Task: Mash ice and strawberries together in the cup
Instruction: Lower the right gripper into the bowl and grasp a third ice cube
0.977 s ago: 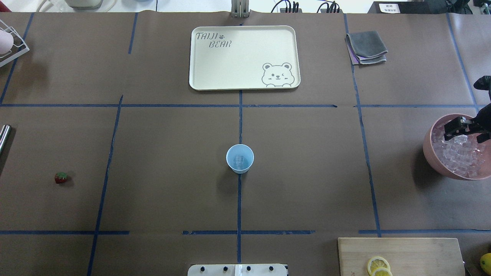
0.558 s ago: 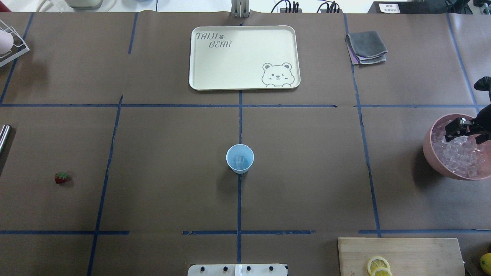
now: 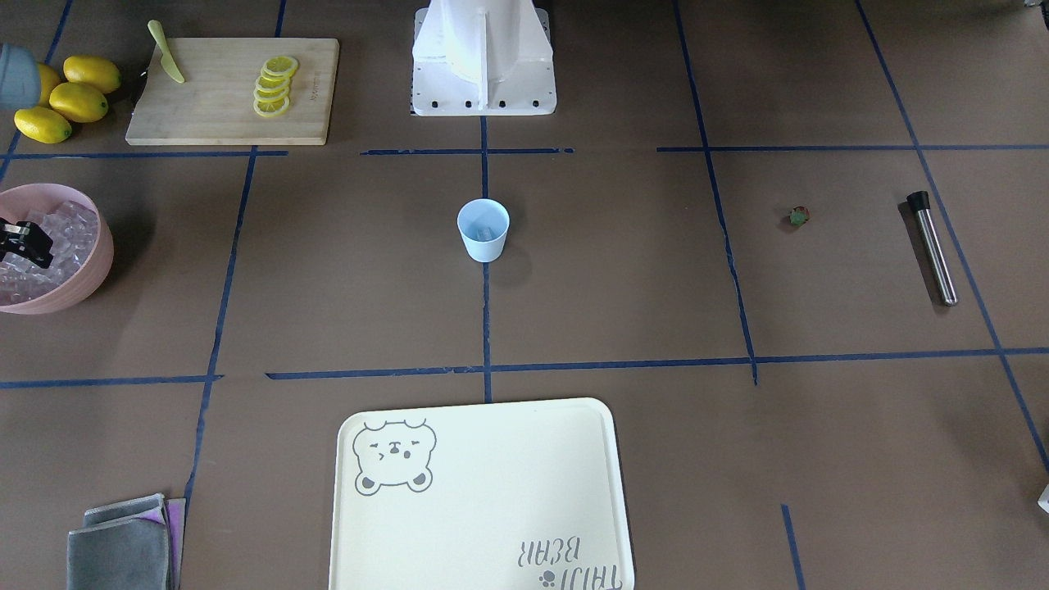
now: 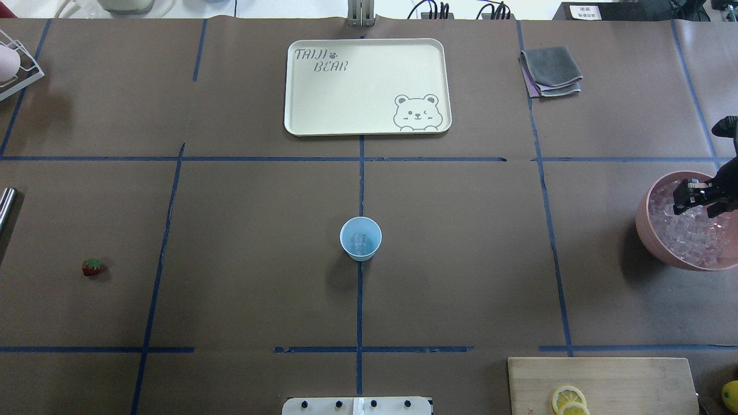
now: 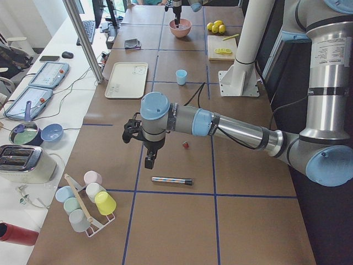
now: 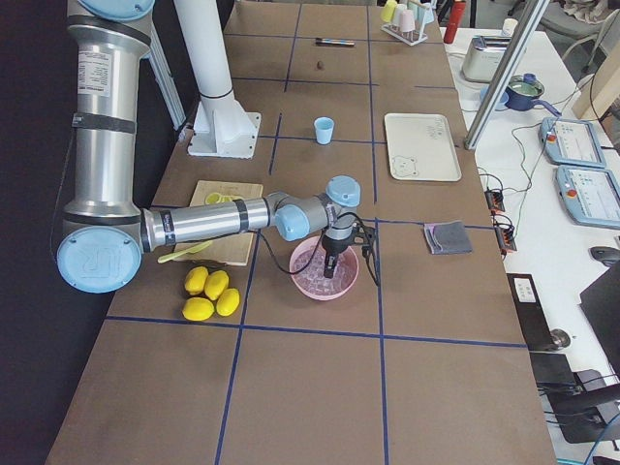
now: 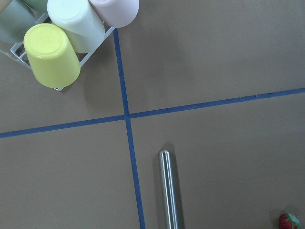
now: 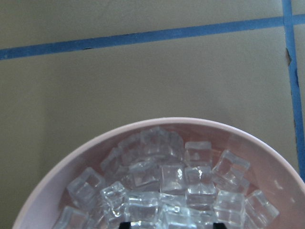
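Note:
The light-blue cup stands upright at the table's middle with one ice cube in it, and shows in the front view. More ice fills the pink bowl at the right edge. My right gripper is open, its tips down among the cubes. The strawberry lies far left and shows in the left wrist view. My left gripper hovers above the table near a steel rod. I cannot tell whether it is open or shut.
A cream bear tray lies at the far centre, folded grey cloths at the far right. A cutting board holds lemon slices and a knife, with whole lemons beside it. A rack of cups stands at the left end.
My right gripper has shifted slightly right and sunk lower into the ice in the pink bowl. The cup and strawberry have not moved.

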